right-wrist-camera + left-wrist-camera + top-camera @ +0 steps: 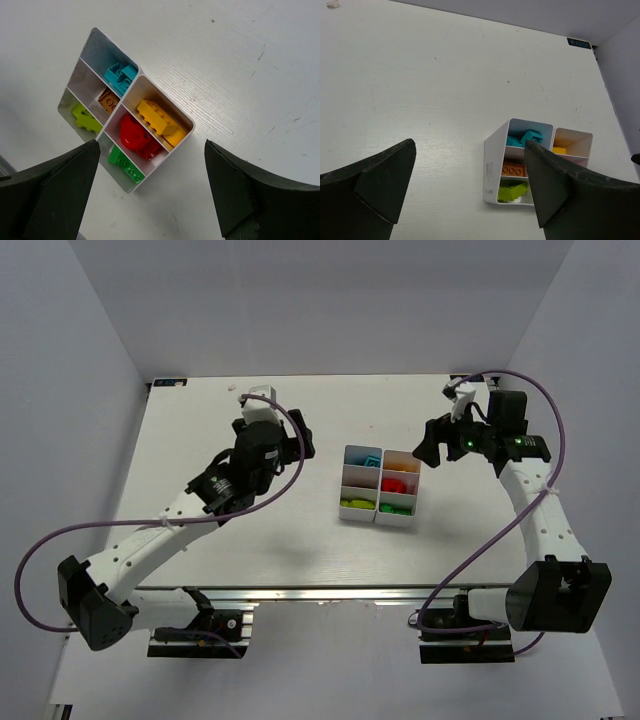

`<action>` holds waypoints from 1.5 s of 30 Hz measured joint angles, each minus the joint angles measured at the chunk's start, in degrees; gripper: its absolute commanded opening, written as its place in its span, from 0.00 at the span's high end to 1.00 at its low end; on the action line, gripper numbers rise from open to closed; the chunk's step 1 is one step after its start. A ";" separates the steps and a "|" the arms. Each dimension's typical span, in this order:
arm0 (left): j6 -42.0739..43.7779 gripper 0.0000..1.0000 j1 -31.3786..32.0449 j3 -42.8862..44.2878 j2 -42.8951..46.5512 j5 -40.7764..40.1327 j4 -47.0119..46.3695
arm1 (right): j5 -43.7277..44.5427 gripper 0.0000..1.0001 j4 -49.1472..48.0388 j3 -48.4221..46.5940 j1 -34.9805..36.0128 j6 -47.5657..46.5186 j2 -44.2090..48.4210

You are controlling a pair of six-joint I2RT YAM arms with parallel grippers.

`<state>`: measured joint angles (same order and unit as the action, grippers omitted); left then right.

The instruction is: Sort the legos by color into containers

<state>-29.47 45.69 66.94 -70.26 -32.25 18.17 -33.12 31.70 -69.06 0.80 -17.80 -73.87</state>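
The sorting looks finished. The small studded plastic legos [157, 119] all lie inside the white plastic block of 6 bins [191, 127], 1 colour per bin, and no loose brick shows on the white table [420, 75]. The left gripper [470, 145] and the right gripper [151, 144] are wide open and empty, apart from the block. The next move is probably only to withdraw the 2 arms.

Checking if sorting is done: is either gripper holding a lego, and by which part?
Nothing is held: left gripper and right gripper are open; the legos lie in the containers.
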 measured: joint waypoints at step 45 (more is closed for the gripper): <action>-0.59 0.02 -4.09 -3.82 4.13 2.91 2.43 | 7.63 0.10 -0.59 -0.79 0.00 6.51 2.27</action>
<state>-30.06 41.60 63.11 -66.13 -29.34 20.60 -25.50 31.11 -69.84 0.80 -11.29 -71.59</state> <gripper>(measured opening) 0.982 0.895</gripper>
